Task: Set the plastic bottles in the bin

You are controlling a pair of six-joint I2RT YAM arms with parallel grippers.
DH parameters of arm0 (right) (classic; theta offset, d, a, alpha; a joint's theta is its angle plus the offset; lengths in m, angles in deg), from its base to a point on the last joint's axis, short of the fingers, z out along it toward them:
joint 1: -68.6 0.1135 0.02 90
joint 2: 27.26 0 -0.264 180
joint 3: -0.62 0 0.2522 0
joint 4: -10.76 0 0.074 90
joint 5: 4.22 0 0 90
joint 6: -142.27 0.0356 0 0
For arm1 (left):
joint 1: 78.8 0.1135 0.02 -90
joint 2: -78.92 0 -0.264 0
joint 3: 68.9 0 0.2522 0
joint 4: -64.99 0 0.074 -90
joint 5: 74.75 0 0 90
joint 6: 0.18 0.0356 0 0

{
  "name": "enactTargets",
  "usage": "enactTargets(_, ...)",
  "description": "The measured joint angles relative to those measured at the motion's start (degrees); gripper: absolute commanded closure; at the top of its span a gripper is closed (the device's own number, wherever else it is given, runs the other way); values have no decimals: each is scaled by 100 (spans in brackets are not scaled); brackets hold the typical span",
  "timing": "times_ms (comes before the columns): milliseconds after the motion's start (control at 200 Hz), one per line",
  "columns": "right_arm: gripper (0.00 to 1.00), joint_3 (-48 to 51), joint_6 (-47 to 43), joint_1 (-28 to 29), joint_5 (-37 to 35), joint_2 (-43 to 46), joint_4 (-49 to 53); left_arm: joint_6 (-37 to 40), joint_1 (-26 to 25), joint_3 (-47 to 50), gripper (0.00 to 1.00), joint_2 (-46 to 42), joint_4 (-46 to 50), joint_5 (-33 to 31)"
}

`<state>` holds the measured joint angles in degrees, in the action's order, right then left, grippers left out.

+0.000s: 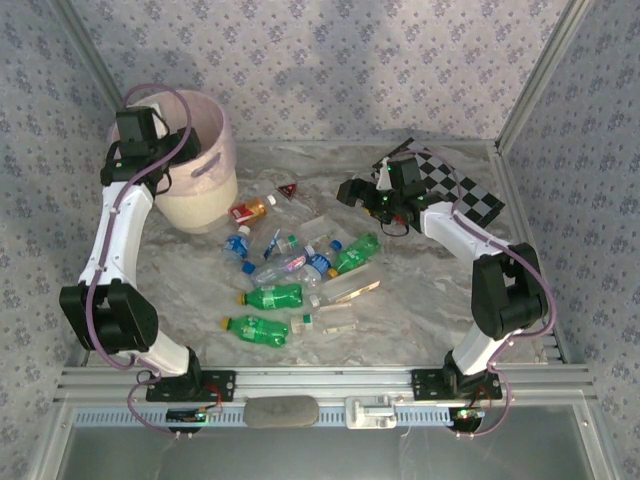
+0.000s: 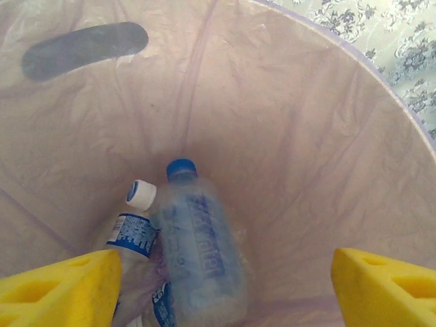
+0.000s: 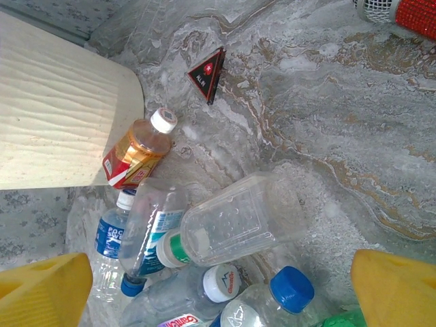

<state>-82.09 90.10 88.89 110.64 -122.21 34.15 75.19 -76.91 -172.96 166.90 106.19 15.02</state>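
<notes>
Nearest the bases, two green bottles (image 1: 258,330) lie on their sides at the pile's near edge, with bare table (image 1: 420,310) to their left as open room for an approach. Behind them the main heap of plastic bottles (image 1: 300,262) lies mid-table, the clear ones overlapping. A single pick therefore needs an exposed end, in my judgement. The right gripper (image 3: 218,293) hovers over the heap's far side, fingers wide with nothing between them. Below it are a blue-capped bottle (image 3: 289,289) and a wide clear bottle (image 3: 238,218), each touching its neighbours. The red-label bottle (image 3: 136,153) lies just beside the bin's cream body, which looks tight for a finger on that side. The small triangle (image 3: 208,71) sits apart from the heap. At far left the left gripper (image 2: 221,293) hangs above the mouth of the bin (image 1: 215,115), fingers spread and empty, which reads as a drop position. A clear bottle (image 2: 201,252) and a white-capped bottle (image 2: 133,231) rest on the bottom. Most of the task remains. The rim is the edge to clear on exit.
</notes>
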Motion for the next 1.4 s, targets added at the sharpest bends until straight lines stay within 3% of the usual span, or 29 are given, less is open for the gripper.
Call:
enactTargets(505,1,0,-20,11,-2,0,11,-120,0,-2,4,-15,-63,129)
enactTargets(770,1,0,-111,26,-411,0,319,-345,-92,2,2,-442,-68,595)
enactTargets(1064,1,756,-166,114,-1346,468,741,-365,-1290,177,1,-1067,-505,975)
enactTargets(1399,1,1513,380,424,-1742,605,732,-507,-2754,1351,1,-855,-1252,785)
